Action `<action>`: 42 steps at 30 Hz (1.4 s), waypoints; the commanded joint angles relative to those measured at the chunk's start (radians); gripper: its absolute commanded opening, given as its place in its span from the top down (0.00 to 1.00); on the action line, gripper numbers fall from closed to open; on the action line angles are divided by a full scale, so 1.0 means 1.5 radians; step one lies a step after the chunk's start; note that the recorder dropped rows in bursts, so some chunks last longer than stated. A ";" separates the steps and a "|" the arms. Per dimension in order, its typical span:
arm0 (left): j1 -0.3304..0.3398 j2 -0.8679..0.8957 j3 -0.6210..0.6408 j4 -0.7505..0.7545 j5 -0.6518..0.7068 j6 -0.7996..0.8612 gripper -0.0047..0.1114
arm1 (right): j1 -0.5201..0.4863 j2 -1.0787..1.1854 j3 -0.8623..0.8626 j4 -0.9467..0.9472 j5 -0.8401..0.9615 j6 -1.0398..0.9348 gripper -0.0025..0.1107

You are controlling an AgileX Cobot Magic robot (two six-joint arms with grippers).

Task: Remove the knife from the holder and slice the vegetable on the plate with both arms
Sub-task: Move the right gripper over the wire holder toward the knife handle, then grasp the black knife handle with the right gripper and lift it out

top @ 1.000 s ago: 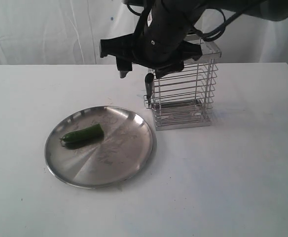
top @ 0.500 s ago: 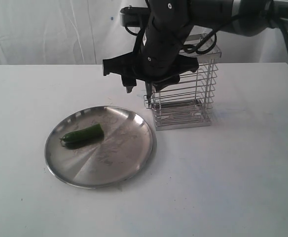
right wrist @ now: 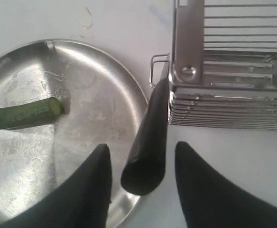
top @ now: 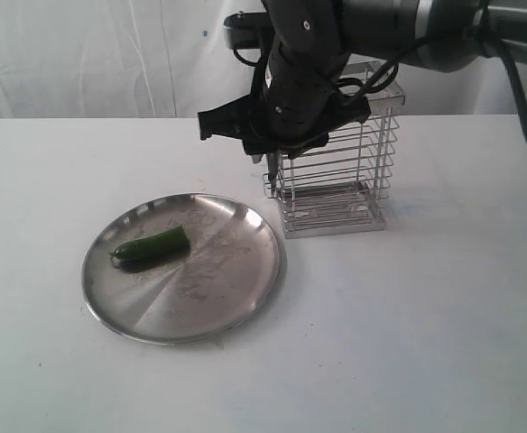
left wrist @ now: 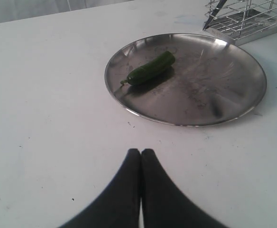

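The knife point(right wrist: 149, 137) stands by its black handle in a small loop on the holder point(right wrist: 224, 71) corner, beside the plate point(right wrist: 86, 142). My right gripper point(right wrist: 143, 146) is open, one finger on each side of the handle's end, with gaps both sides. In the exterior view the right gripper point(top: 265, 155) hangs over the knife point(top: 271, 170) at the holder's point(top: 340, 176) left corner. The vegetable point(top: 151, 245) lies on the plate point(top: 214, 280). My left gripper point(left wrist: 141, 151) is shut on nothing, over the table short of the plate point(left wrist: 214, 80) and vegetable point(left wrist: 150, 70).
White tabletop all round, with a white cloth backdrop behind. The right arm's dark body point(top: 304, 63) and cables cover the holder's top left. The holder point(left wrist: 243, 16) stands just beyond the plate's rim, almost touching it.
The right arm has come down and shifted slightly right, bringing its open fingers around the knife handle at the holder's corner. Plate and vegetable have not moved.
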 commanded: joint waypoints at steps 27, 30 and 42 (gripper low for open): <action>-0.003 -0.003 0.002 -0.007 -0.003 0.000 0.96 | 0.001 -0.057 -0.003 -0.034 0.003 -0.030 0.88; -0.003 -0.003 0.002 -0.007 -0.003 0.000 0.96 | 0.001 -0.066 -0.003 -0.045 0.008 -0.035 0.88; -0.003 -0.003 0.002 -0.007 -0.003 0.000 0.96 | 0.001 -0.122 -0.003 -0.043 0.049 -0.127 0.91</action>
